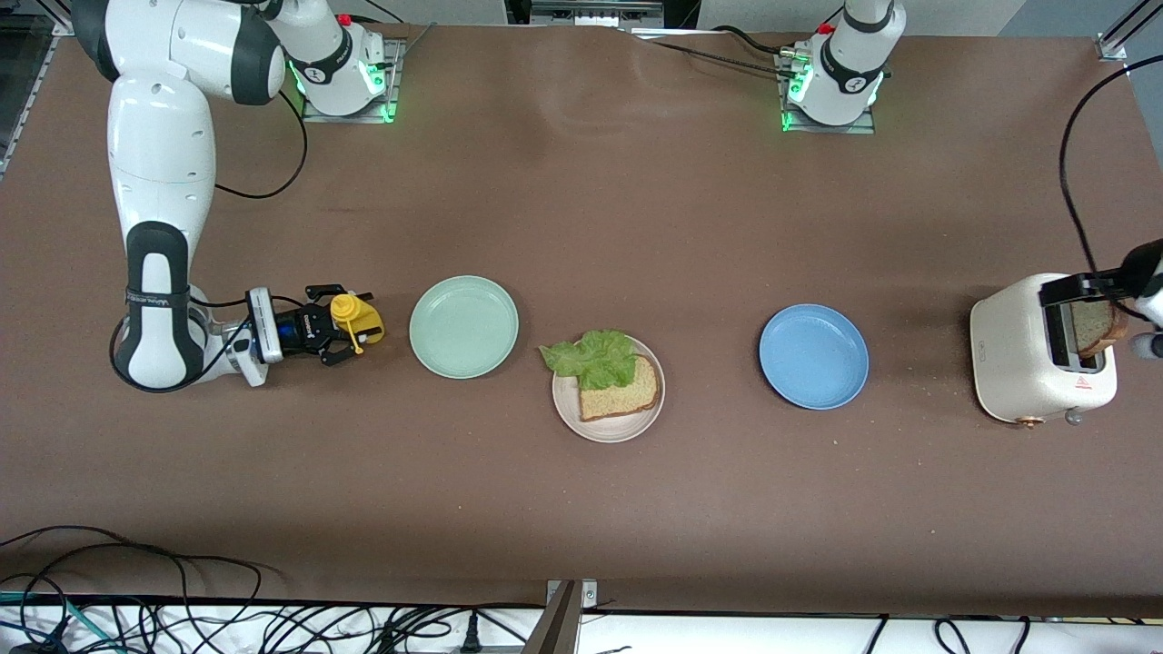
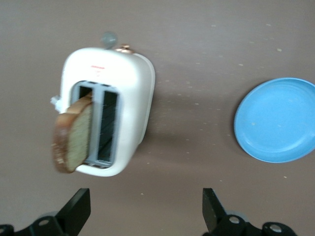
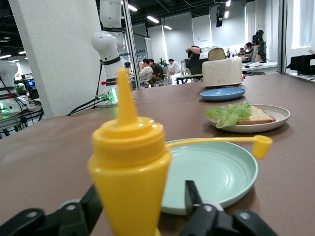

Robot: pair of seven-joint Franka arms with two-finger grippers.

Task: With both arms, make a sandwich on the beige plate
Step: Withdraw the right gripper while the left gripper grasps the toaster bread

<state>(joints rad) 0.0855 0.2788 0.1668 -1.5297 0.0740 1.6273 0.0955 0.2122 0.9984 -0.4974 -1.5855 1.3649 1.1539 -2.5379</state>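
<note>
On the beige plate (image 1: 607, 427) I see one bread slice (image 1: 620, 389) with lettuce (image 1: 595, 357). The second slice (image 2: 73, 135) stands in the toaster (image 1: 1018, 359), under my spread left claw (image 2: 146, 209). My right claw (image 1: 338, 338) is around the mustard bottle (image 1: 356, 320), probably loose.

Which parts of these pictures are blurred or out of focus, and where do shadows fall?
Left wrist view: the bread slice sticking out of the toaster is soft-edged, and a dim shadow lies on the table beside the toaster. Right wrist view: the yellow bottle close to the lens is slightly soft, while the beige plate is clearer. Front view: even light, faint shadows under the plates.
</note>
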